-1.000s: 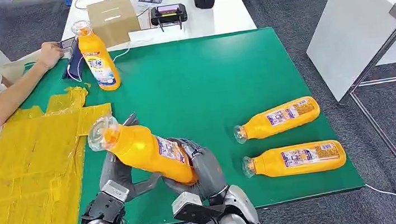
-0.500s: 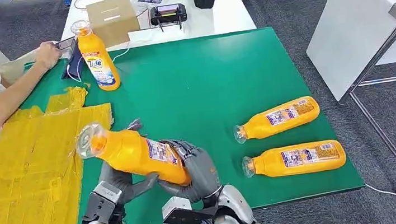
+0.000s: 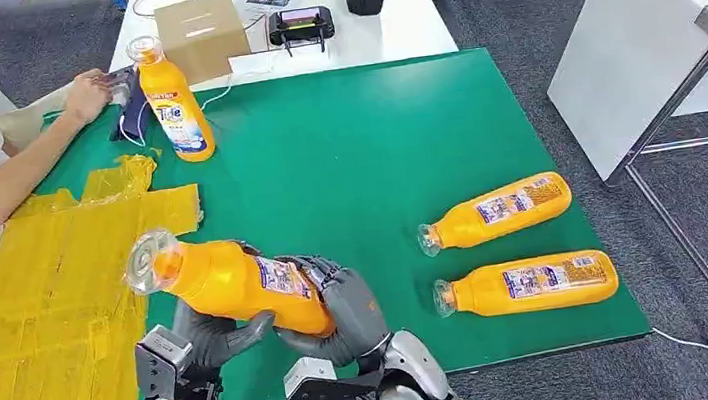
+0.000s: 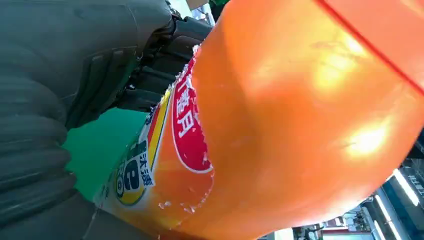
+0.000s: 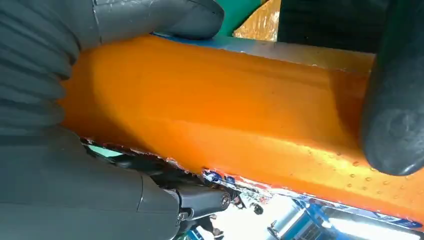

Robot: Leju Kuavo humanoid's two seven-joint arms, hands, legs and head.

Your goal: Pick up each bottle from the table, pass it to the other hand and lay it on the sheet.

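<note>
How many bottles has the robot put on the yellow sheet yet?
None yet: the yellow sheet is bare. One bottle is mid-pass, gripped by the right hand and the left hand. Two lying bottles and one standing bottle wait on the green table.

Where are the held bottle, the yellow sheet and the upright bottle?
held bottle (image 3: 239,286), head view, orange body.
yellow sheet (image 3: 46,316), head view, bare middle.
upright bottle (image 3: 176,104), head view, label area.
</note>
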